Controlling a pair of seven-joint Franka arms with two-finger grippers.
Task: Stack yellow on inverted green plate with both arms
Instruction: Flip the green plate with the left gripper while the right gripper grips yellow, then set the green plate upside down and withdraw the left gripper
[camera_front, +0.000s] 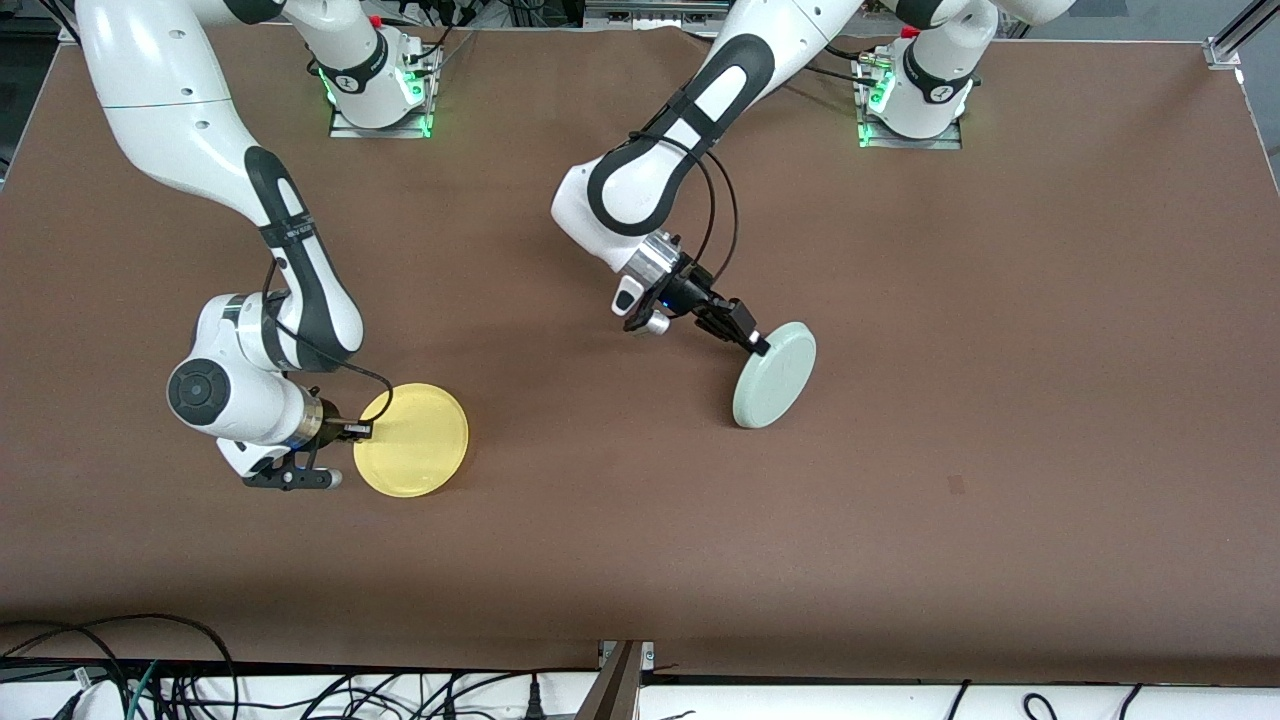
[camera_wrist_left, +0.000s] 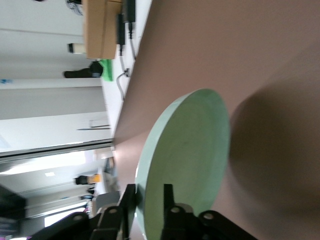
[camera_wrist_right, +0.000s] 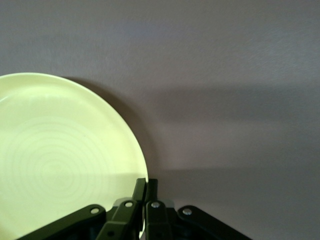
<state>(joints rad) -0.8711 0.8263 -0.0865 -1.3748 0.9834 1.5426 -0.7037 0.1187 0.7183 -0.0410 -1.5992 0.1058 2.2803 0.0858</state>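
Note:
The bright yellow plate (camera_front: 412, 440) is level at the table surface toward the right arm's end. My right gripper (camera_front: 358, 431) is shut on the plate's rim at the side toward that end. The right wrist view shows both fingers pinching the rim of the yellow plate (camera_wrist_right: 60, 160), with the gripper (camera_wrist_right: 146, 187) closed on it. The pale green plate (camera_front: 775, 375) stands steeply tilted near the table's middle, its lower edge at the table. My left gripper (camera_front: 758, 345) is opening at its upper rim. The left wrist view shows the green plate (camera_wrist_left: 190, 150) between the gripper's (camera_wrist_left: 149, 200) fingers.
The two arm bases (camera_front: 380, 90) (camera_front: 915, 100) stand at the table's back edge. Cables (camera_front: 150, 670) hang below the table's front edge. A small dark mark (camera_front: 957, 485) is on the brown table toward the left arm's end.

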